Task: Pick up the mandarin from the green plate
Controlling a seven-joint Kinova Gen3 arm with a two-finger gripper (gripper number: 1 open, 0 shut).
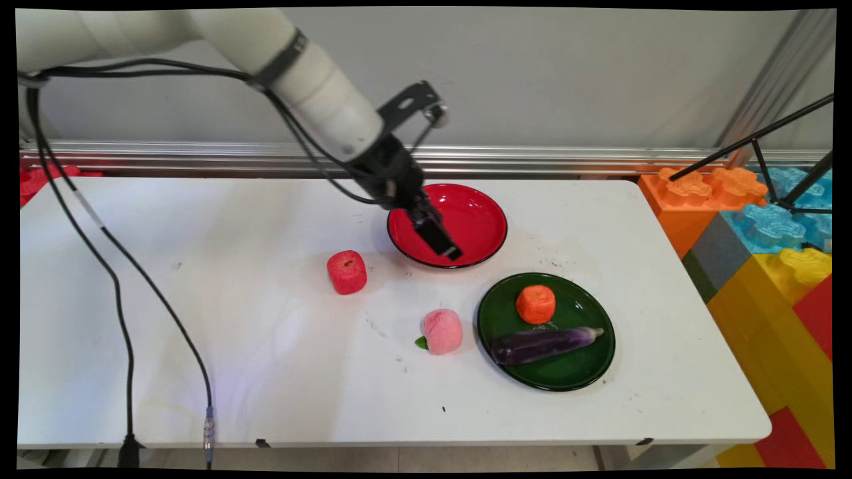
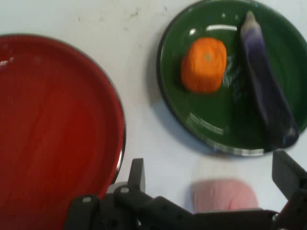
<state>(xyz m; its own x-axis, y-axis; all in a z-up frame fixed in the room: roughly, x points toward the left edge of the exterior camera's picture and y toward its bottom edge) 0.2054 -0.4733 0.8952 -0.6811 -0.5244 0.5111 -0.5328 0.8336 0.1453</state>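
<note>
Nearby, green plate (image 1: 586, 372) holds orange (image 1: 536, 304) and eggplant (image 1: 544, 345).

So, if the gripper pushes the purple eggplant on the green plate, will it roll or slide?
The eggplant is long and rounded, so a sideways push would probably roll it. It looks glossy, so it may also slide on the shiny green plate. The raised rim would likely stop it. The orange fruit lies close beside it and might get bumped.
</note>
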